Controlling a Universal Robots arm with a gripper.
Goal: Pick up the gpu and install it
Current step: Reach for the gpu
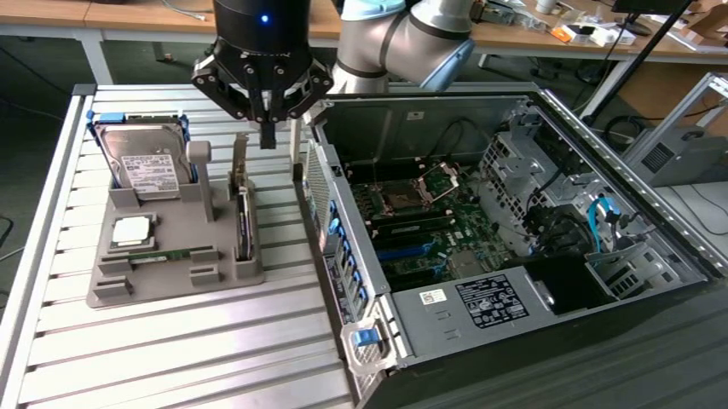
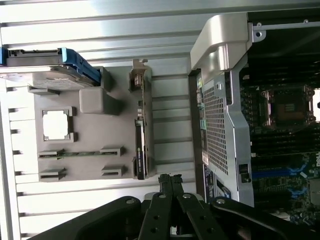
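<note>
**Fig.** The gpu (image 1: 242, 217) stands on edge in a slot of the grey holder (image 1: 170, 285), on the side nearest the open computer case (image 1: 478, 213). I judge it light and stiff but fragile (bare board, exposed parts). It looks best pinched across the upper edge of the board, near the silver bracket. My gripper (image 1: 268, 136) hangs above the bracket end, apart from it, closed tight and holding nothing. The holder rests on the slatted counter (image 1: 170, 358).
</note>
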